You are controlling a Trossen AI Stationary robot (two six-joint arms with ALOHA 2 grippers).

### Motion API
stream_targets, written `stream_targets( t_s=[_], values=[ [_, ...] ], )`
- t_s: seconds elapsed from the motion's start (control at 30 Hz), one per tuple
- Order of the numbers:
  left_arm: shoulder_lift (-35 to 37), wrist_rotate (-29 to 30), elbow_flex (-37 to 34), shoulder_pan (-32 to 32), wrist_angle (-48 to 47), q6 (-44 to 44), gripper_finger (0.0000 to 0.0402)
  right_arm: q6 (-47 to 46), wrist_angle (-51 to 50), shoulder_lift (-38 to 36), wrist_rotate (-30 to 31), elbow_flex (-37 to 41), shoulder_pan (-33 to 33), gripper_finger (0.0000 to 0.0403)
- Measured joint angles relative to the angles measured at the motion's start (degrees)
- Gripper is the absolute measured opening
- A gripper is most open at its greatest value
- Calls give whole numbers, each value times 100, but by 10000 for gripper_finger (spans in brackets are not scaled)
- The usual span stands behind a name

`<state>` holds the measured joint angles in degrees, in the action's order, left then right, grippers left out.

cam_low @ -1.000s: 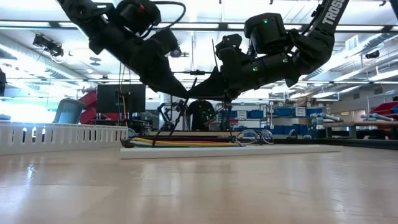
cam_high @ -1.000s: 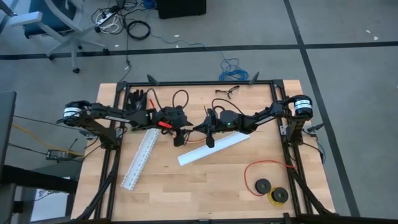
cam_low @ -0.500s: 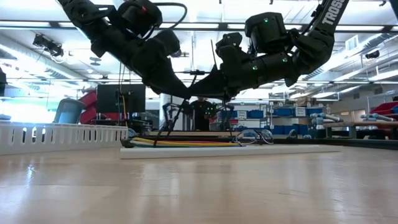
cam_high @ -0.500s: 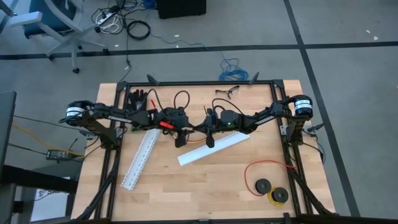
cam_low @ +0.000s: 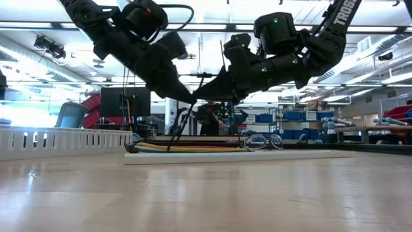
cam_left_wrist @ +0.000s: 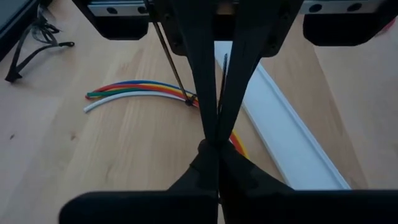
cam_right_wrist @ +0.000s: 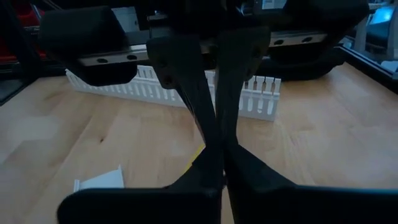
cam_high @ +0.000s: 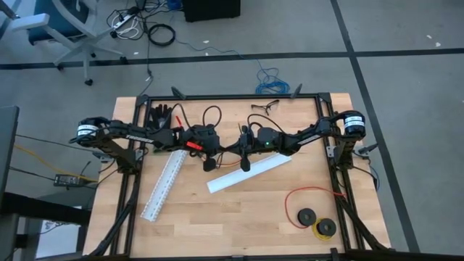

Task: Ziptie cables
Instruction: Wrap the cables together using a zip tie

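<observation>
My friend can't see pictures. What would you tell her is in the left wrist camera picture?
The left pincer, its two dark fingers pressed shut, hangs over a wooden table. Past it, the cables, red, yellow, blue, green and white, lie fanned out on the wood, with a thin black strip rising from the bundle. A long white plastic channel lies beside them.

White letters "TROS", cut off by the picture edge, run along the right arm (cam_low: pixel 335 22).

Both grippers meet above cables (cam_low: pixel 193 147) lying along white channel (cam_low: pixel 238 156).
</observation>
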<state>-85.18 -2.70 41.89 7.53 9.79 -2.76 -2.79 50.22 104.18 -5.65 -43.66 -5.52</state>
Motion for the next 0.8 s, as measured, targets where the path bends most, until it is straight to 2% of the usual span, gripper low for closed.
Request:
stream_targets(
  t_s=[0.3,0.47,0.67,0.8],
  values=[
    [-1,0,7,-2,162,0,1,42,-146,-324,-11,-4,-22,96],
    [-1,62,-71,-2,209,18,1,34,-1225,-934,2,-4,-82,134],
    [-1,208,-525,-2,1138,160,0,-9,-3037,-1863,305,-4,-118,135],
    [-1,208,-749,-2,2020,166,0,-157,-3203,-1907,293,-4,19,126]
  ],
)
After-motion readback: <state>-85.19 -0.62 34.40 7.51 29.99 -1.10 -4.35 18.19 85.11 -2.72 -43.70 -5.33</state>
